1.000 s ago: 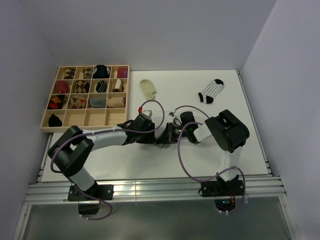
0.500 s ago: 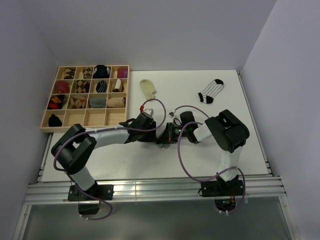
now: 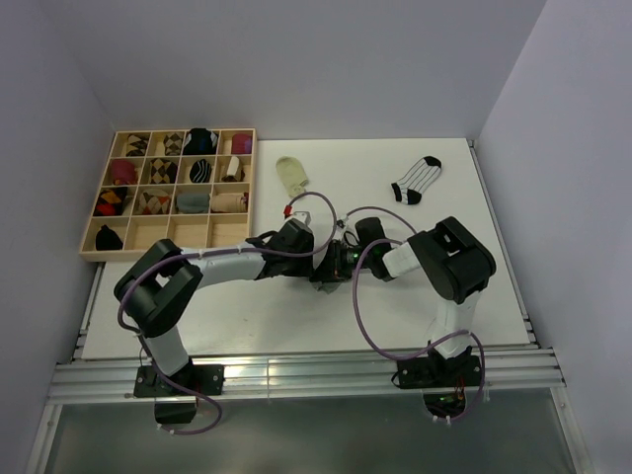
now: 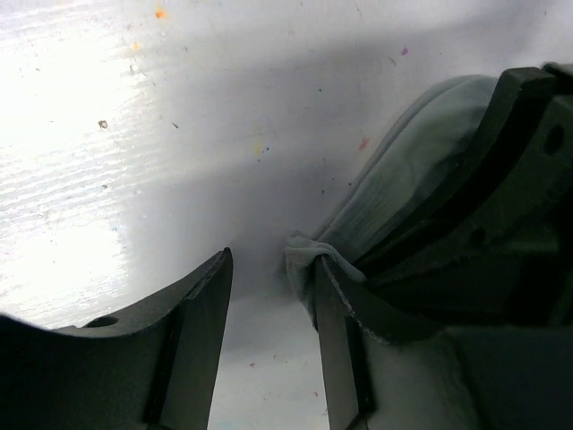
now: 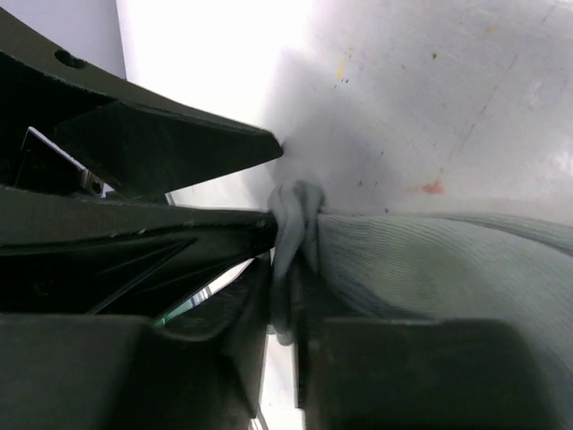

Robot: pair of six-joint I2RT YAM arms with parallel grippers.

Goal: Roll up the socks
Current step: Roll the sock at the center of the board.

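left pincer (image 4: 270, 269) now further right, wide beside bunched edge of grey sock (image 4: 403, 170); right pincer (image 5: 285, 300) tight on it

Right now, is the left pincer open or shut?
Open. The left pincer shows bare table between its fingers; the grey sock edge touches only one.

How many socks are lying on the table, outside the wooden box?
3: a cream sock near the box, a striped sock farther right, a grey sock mid-table in the right tool. Arms may hide others.
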